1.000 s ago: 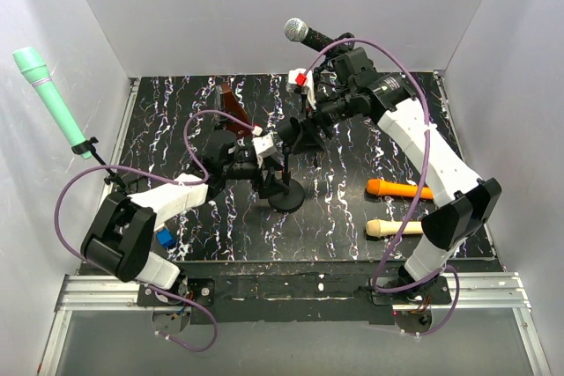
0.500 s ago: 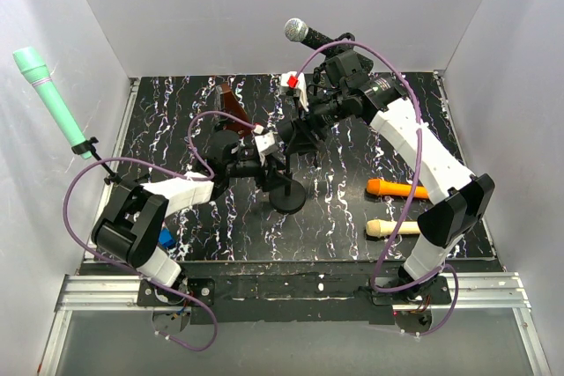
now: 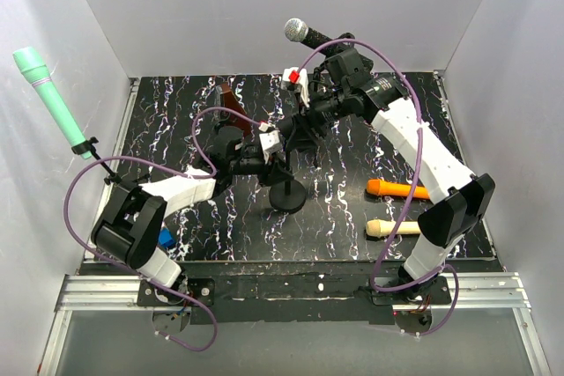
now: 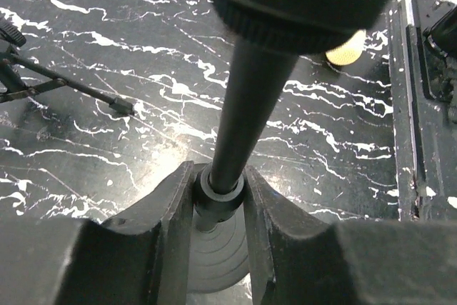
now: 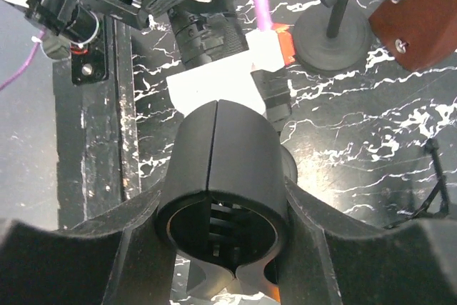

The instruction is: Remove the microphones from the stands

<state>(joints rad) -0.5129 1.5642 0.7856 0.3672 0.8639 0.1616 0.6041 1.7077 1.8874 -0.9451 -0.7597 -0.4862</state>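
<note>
The black microphone (image 3: 333, 48), with its silver grille head (image 3: 297, 31), is up high at the back, its body clear of my right gripper. In the right wrist view both fingers press the sides of the black stand's hollow clip, so the right gripper (image 5: 223, 203) is shut on it. The microphone does not rest in the clip. The black stand rises from a round base (image 3: 287, 195). My left gripper (image 3: 280, 149) is shut on the pole's lower collar (image 4: 216, 192), just above the base (image 4: 214, 262).
An orange microphone (image 3: 401, 188) and a cream one (image 3: 394, 228) lie at the right front. A mint-green microphone (image 3: 44, 94) sits on a tripod stand at the far left. A brown object (image 3: 231, 99) stands at the back. White walls enclose the table.
My left gripper slid right along the table and closed its fingers on the stand's pole. The right gripper tightened on the stand's clip, and its arm shifted slightly left.
</note>
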